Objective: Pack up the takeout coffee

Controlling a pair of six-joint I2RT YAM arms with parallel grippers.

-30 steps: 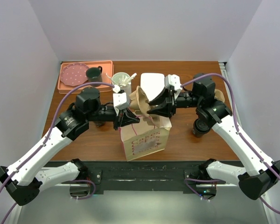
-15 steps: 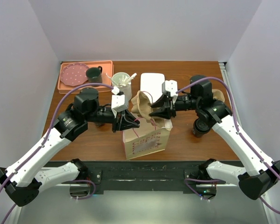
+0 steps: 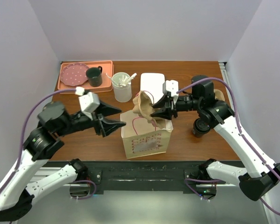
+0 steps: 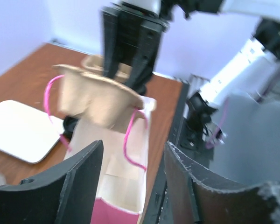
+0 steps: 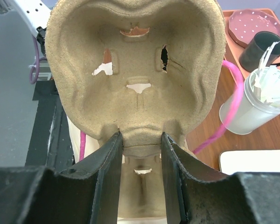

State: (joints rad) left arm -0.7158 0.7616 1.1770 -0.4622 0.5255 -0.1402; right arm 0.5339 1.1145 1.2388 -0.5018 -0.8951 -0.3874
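A paper bag [image 3: 144,140] with pink string handles stands open mid-table. Over its mouth hangs a moulded cardboard cup carrier [image 3: 143,105], tilted on edge, and my right gripper [image 3: 157,111] is shut on its narrow middle. The right wrist view shows the carrier [image 5: 137,70] pinched between the fingers [image 5: 107,177]. My left gripper [image 3: 113,116] is open to the left of the bag and apart from it. In the left wrist view, the bag [image 4: 126,135] and the carrier [image 4: 95,95] show beyond the open gripper [image 4: 133,158]. A dark takeout coffee cup [image 3: 199,128] stands at the right, partly hidden by my right arm.
An orange tray [image 3: 65,86] at the back left holds a pink plate and a dark mug [image 3: 94,75]. A clear cup of stirrers [image 3: 122,87] and a white flat square [image 3: 152,83] sit behind the bag. More brown cardboard [image 3: 220,95] lies behind my right arm.
My left gripper has let go at the bag's rim, opened and drawn back to the left. The right gripper still holds the carrier in about the same place over the bag's mouth.
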